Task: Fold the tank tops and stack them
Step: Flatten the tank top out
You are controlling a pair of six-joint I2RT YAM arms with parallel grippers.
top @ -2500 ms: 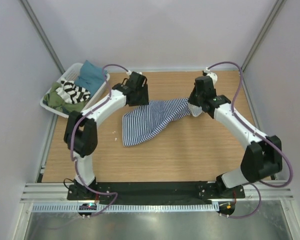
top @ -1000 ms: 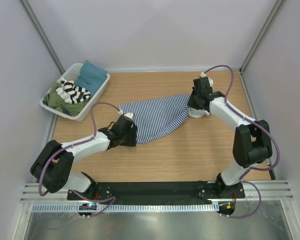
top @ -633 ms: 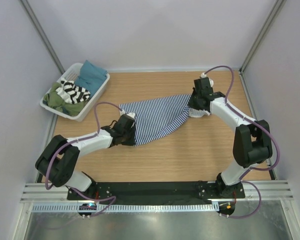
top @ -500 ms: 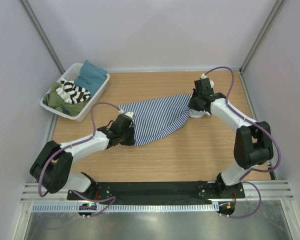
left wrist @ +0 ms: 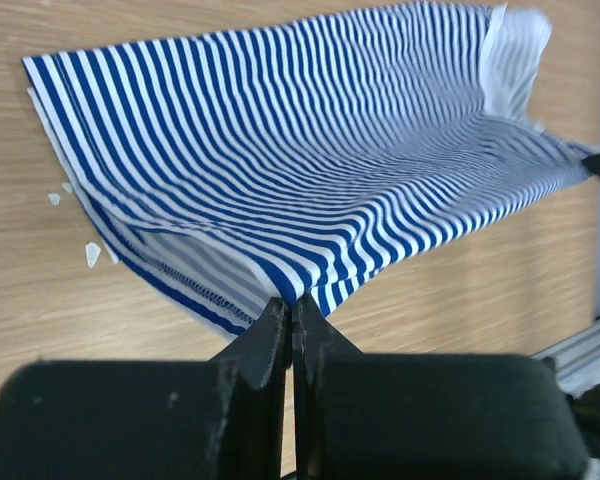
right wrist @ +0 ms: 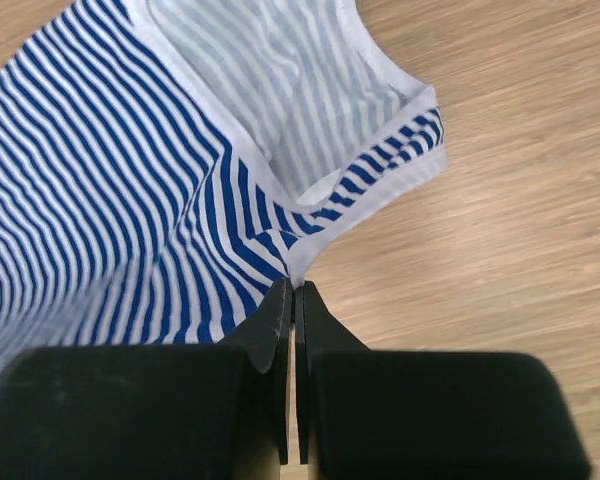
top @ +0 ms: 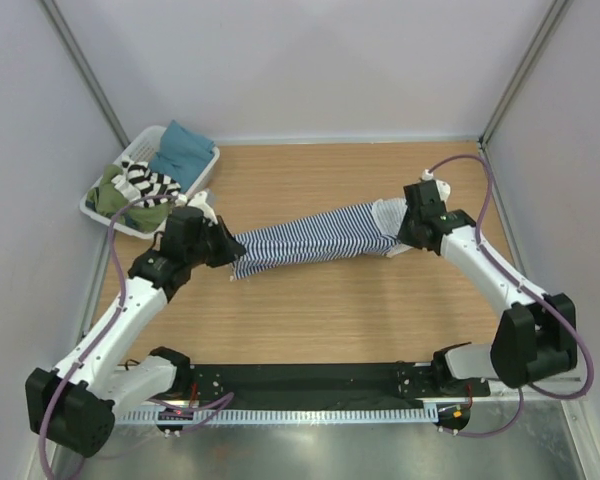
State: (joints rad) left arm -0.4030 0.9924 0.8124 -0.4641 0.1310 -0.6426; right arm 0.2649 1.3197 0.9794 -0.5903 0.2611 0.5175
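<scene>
The navy-and-white thin-striped tank top [top: 310,238] hangs stretched between both arms above the wooden table, sagging in the middle. My left gripper [top: 228,252] is shut on its hem end [left wrist: 310,280]; in the left wrist view the jaws pinch a fold of the cloth. My right gripper [top: 400,240] is shut on the white-trimmed shoulder end [right wrist: 310,255], the cloth's edge clamped between the fingertips. The second tank top, with broad black-and-white stripes [top: 148,183], lies crumpled in the basket at the far left.
A white slatted basket [top: 198,178] at the table's far left corner also holds a teal cloth [top: 180,145] and a green cloth [top: 115,200]. Bare wood [top: 330,310] lies under and in front of the stretched top. Grey walls enclose the table.
The left gripper closed on the top's hem and lifted it leftward. The right arm pulled back to the right, so the flat top is now stretched into a narrow band.
</scene>
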